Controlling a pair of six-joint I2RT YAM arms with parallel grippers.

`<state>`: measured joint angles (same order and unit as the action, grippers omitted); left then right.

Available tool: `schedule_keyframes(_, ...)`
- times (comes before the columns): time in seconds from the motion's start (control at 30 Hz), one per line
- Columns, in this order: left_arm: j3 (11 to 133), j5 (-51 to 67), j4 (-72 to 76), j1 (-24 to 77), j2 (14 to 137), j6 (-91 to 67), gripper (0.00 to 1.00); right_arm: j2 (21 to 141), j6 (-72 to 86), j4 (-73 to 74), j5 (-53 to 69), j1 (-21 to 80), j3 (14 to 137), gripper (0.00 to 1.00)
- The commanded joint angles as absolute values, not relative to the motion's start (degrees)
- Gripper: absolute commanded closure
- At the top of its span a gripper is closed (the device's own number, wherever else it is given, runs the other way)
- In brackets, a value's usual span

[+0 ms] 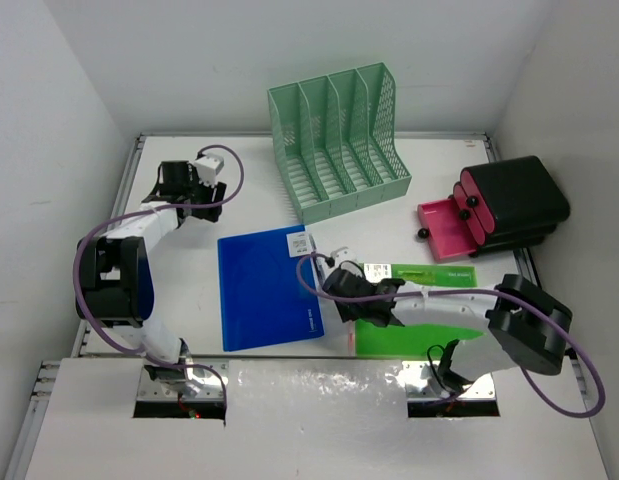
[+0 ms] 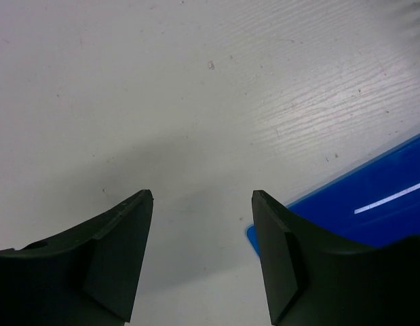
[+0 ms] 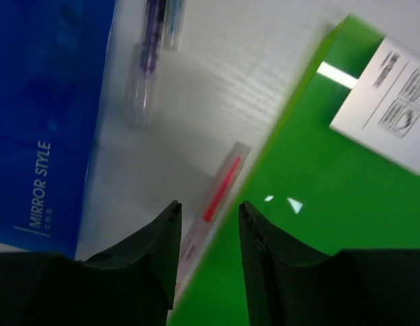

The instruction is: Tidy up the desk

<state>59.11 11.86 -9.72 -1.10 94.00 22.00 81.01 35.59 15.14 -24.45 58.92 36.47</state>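
The white desk [image 1: 194, 290] holds a blue folder [image 1: 264, 290] in the middle and a green folder [image 1: 414, 335] to its right. My right gripper [image 1: 364, 305] hangs over the gap between them. In the right wrist view its jaws [image 3: 208, 207] stand a little apart, open, around a clear pen with red ink [image 3: 220, 187] that lies on the desk [image 3: 216, 88] along the green folder's [image 3: 318, 217] edge. A second clear pen [image 3: 145, 68] lies further off by the blue folder [image 3: 47, 102]. My left gripper [image 1: 172, 182] is at the back left, open [image 2: 203, 197] over bare desk [image 2: 196, 81], beside a corner of the blue folder [image 2: 372, 204].
A mint-green slotted file rack [image 1: 339, 140] stands at the back centre. A black drawer box [image 1: 519, 200] with a pulled-out pink drawer [image 1: 444, 230] sits at the back right. The green folder with a label [image 1: 429, 273] lies right of my right gripper. White walls close in on both sides.
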Motion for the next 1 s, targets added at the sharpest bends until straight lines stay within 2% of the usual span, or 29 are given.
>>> schedule_keyframes(0.0,59.8,13.0,-8.9,-0.6,92.7,21.5,0.42,79.6,47.9,13.1,-23.3,61.8,34.8,0.63)
schedule_keyframes(0.2,59.2,13.0,-9.9,-0.6,90.2,22.2,0.42,83.0,49.6,11.7,-23.4,63.7,33.3,0.68)
schedule_keyframes(0.3,58.0,13.8,-12.3,-0.6,87.6,23.1,0.42,86.0,49.6,9.8,-21.6,63.7,32.9,0.76)
schedule_keyframes(0.4,54.4,9.7,-12.0,-1.2,85.7,23.1,0.42,87.8,50.3,11.2,-22.2,63.7,32.6,0.77)
schedule_keyframes(0.57,51.4,12.2,-12.7,-10.4,83.0,20.2,0.43,87.4,49.7,9.7,-21.5,63.7,30.3,0.78)
schedule_keyframes(0.7,48.4,15.3,-12.5,-15.0,79.9,19.5,0.44,87.4,48.4,9.7,-21.2,63.7,29.6,1.00)
schedule_keyframes(0.87,44.0,18.3,-12.7,-15.2,75.7,19.4,0.44,80.6,41.6,14.2,-29.5,62.5,32.4,1.00)
schedule_keyframes(0.97,43.2,16.6,-13.5,-15.2,75.1,20.4,0.46,78.0,32.4,14.3,-28.2,59.1,36.5,1.00)
